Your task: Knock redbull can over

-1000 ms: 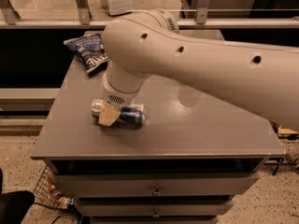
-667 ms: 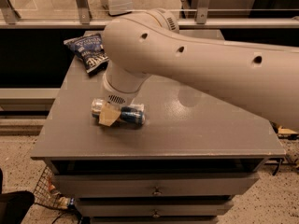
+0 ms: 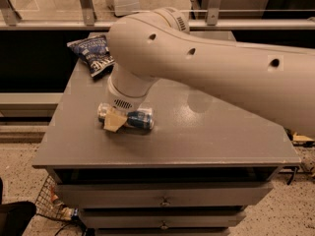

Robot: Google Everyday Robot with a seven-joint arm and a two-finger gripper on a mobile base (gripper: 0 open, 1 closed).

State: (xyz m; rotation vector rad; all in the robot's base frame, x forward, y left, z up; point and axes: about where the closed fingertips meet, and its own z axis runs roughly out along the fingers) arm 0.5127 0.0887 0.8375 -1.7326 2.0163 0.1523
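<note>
As redbull can lies flat, axis left-right, tool atop

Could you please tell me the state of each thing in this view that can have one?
Slim blue and silver redbull can: lying on its side on the grey table top.
Gripper: down at the table top, right against the can's left part.
Crinkled blue snack bag: lying flat near the table's back left corner, apart from the can.
Grey front drawers: shut.
</note>
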